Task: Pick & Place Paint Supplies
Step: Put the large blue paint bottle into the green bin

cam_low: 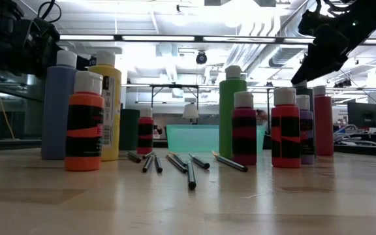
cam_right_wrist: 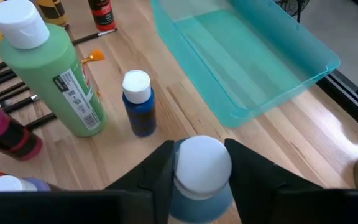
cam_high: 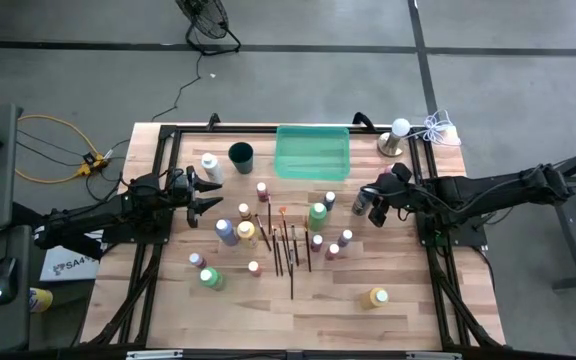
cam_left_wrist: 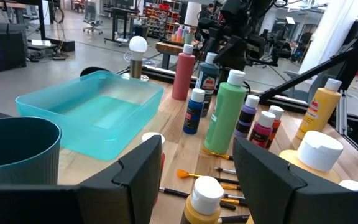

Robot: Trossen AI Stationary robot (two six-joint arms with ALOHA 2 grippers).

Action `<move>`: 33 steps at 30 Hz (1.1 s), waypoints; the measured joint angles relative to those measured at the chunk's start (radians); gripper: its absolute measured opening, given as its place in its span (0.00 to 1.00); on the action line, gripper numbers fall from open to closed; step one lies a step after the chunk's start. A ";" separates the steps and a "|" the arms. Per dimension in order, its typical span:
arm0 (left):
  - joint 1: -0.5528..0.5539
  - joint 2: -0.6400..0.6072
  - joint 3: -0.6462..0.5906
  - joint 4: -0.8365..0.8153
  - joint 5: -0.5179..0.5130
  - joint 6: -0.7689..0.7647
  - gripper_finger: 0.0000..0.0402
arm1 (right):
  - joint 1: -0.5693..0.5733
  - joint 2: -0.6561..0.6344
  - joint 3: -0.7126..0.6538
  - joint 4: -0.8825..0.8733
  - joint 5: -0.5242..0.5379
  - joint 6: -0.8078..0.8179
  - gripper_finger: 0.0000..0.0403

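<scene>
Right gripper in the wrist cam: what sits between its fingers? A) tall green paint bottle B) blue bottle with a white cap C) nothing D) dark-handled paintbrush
B: in the right wrist view, the right gripper has its two dark fingers on either side of the white cap of a blue paint bottle, while the tall green paint bottle stands apart on the wooden table.

A translucent green tray [cam_high: 313,152] sits at the far edge of the wooden table [cam_high: 348,310], with a dark round cup [cam_high: 241,154] just beside it. At the table's far right corner stands a small lamp [cam_high: 395,136]. A floor fan [cam_high: 208,22] stands well beyond the table.
</scene>
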State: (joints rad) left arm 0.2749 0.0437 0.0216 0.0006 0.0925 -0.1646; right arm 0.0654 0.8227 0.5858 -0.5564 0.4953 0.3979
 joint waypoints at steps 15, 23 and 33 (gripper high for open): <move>0.000 0.000 0.000 0.000 0.000 0.000 0.48 | 0.000 0.001 0.114 0.012 0.048 0.002 0.28; 0.000 0.000 0.000 0.000 0.000 0.000 0.48 | -0.115 0.014 0.262 0.053 0.059 -0.173 0.28; 0.000 0.000 0.000 0.000 0.000 0.000 0.48 | -0.390 0.148 0.309 0.231 -0.212 -0.323 0.28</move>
State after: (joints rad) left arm 0.2745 0.0435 0.0215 0.0006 0.0927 -0.1646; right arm -0.3247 0.9705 0.8948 -0.3251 0.2838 0.0752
